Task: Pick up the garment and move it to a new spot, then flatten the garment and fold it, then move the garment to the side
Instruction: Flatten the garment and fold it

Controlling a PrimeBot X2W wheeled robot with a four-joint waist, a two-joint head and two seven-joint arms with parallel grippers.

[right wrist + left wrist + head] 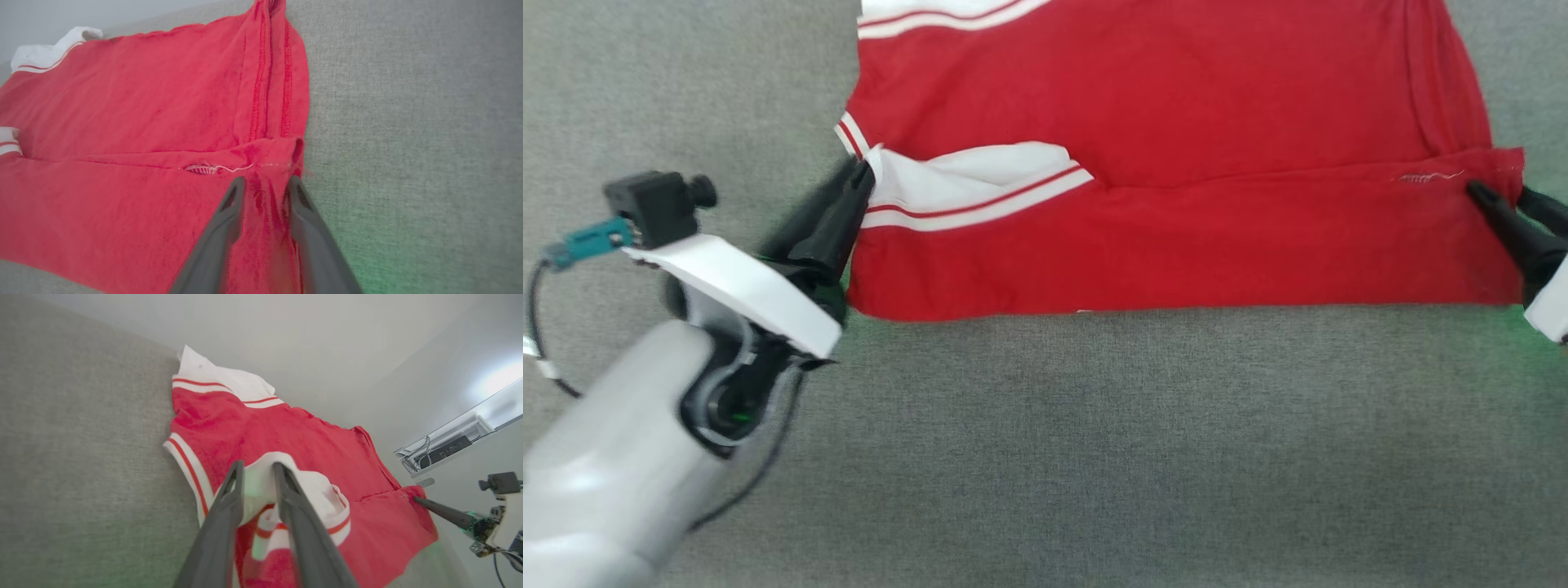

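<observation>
Garment (1176,106) on the grey worktop (1094,449), near edge folded over. Left end effector (862,173) straddles the white sleeve (964,175) and right end effector (1499,196) the hem corner (1499,163), both slightly parted, cloth loose between. Folding is in hand; the next fold likely needs fresh grips.

The garment (143,106) lies spread red across the grey counter (408,102), a folded-over flap along its near side. The right gripper (265,181) sits at the flap's corner, its dark fingers (229,212) slightly apart with a ridge of red cloth between them. A loose white thread (229,167) shows just beyond, and a white striped sleeve (45,55) lies at the far corner.
</observation>
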